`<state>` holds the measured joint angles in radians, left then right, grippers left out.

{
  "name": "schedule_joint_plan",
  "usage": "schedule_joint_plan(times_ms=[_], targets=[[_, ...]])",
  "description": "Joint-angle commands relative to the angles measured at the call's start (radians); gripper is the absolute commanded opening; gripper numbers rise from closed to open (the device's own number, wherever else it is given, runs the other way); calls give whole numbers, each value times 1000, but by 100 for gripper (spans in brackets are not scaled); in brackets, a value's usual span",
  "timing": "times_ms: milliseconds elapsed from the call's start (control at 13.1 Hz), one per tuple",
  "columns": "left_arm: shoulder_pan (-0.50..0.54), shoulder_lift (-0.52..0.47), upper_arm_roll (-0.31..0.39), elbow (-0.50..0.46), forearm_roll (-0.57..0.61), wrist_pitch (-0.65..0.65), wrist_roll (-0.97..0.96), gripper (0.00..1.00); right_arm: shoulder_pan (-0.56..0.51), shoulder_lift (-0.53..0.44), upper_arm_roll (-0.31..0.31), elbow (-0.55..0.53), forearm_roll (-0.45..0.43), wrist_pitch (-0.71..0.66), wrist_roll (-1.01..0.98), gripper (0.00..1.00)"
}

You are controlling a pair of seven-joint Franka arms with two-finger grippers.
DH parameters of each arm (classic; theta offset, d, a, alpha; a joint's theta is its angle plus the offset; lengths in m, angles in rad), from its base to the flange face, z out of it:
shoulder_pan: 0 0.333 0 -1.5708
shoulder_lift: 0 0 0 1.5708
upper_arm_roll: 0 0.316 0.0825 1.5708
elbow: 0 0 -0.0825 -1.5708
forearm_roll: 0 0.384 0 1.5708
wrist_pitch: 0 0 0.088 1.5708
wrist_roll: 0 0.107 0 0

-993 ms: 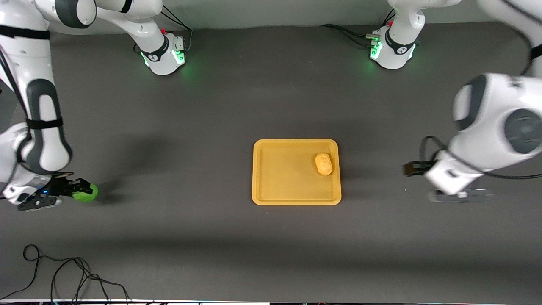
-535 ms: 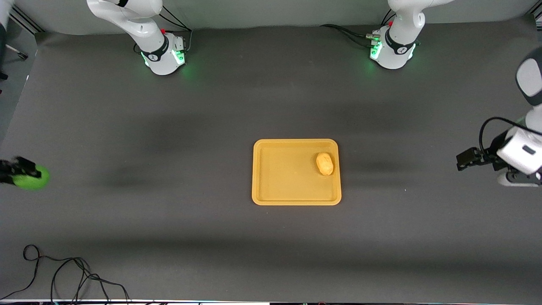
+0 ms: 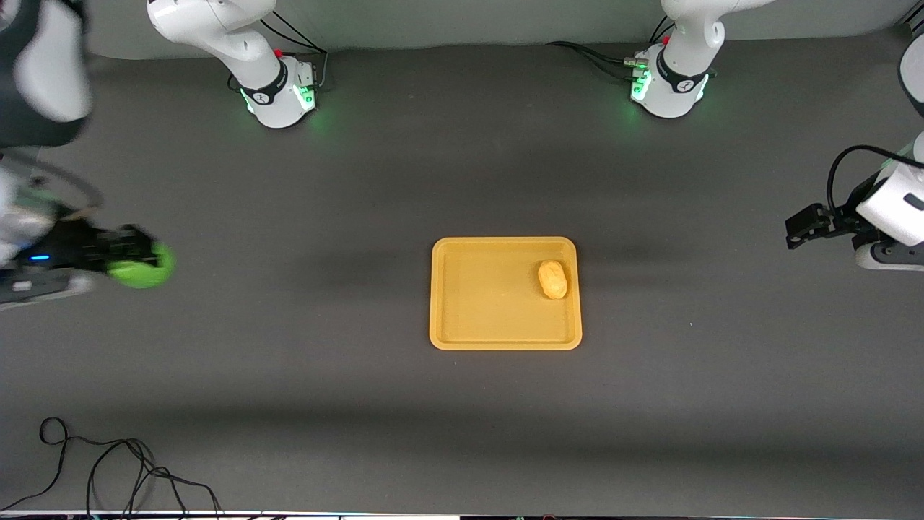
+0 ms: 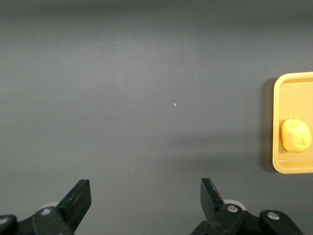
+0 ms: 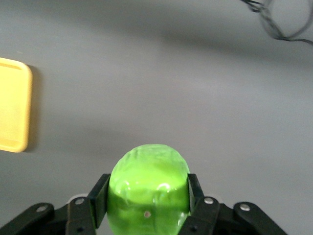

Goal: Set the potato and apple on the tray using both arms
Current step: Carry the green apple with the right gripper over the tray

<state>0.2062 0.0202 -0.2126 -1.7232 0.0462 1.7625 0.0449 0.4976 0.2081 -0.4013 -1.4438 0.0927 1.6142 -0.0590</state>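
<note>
This is a robotics lab rather than anyone's home: two white arms (image 3: pixel 675 65) bolted down on green-lit bases at one long table (image 3: pixel 361 404) covered in plain dark grey matting, bundles of black cable (image 3: pixel 108 469) trailing along its edge, and bare grey wall above.

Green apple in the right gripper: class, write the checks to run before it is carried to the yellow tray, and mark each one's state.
1. Bright green round apple clamped in right gripper: ok.
2. Flat yellow-orange plastic tray has bare floor for it: ok.
3. Tan oval potato already on tray, toward the left arm's end: ok.
4. Left gripper open, empty, away from tray: ok.
5. Apple over tray: not ok, it is over bare table toward the right arm's end.
</note>
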Motion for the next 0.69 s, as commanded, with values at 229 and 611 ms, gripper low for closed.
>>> schedule_joint_plan(times_ms=[229,611], targets=[[-7,3,-1,5,-11,-9,61,100,385,219,21,219,-1,-8,550,30],[-13,10,-2,37,-12,-25,73,100,444,483,202,474,29,71,921,30]])
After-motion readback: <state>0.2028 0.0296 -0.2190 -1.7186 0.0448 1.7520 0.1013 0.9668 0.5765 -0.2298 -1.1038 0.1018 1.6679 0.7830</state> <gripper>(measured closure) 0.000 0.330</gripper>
